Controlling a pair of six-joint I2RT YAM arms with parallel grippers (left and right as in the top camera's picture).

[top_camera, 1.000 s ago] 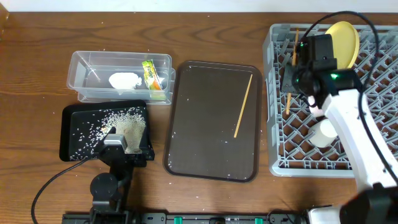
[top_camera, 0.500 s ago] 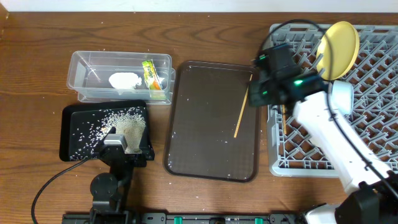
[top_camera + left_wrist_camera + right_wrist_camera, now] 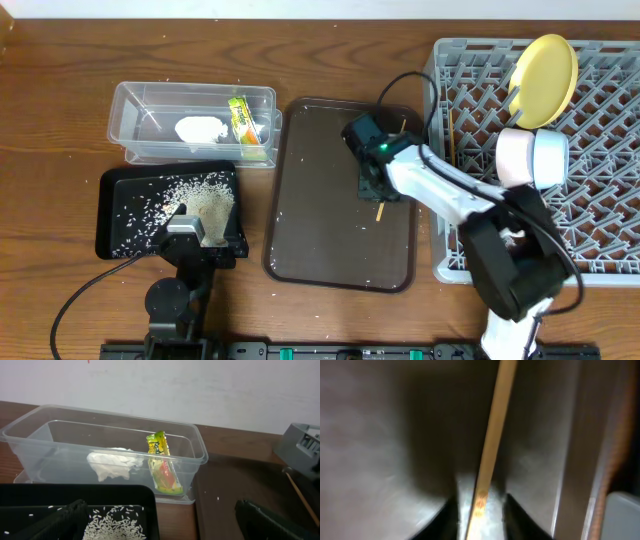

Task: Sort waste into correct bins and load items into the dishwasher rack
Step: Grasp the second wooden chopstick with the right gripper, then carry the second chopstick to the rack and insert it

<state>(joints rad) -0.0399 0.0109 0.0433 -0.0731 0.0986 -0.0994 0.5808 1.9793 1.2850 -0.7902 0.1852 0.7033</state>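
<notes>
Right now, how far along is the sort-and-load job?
Done: wrapper and tissue in the clear tub, rice in the black tray; yellow plate, white-pink bowl, light blue bowl and one chopstick in the rack. In hand: right end effector open, straddling the last chopstick on the brown tray. Remaining: grip it and rack it.

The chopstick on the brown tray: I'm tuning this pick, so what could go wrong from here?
1. The chopstick is thin and lies flat on the serving tray. The open right gripper straddles it, so the fingers may scrape the tray or close without catching it.
2. In the overhead view the gripper seems to sit towards one end of the chopstick, not its middle. Gripped there, it may well pivot or slip out when lifted.
</notes>
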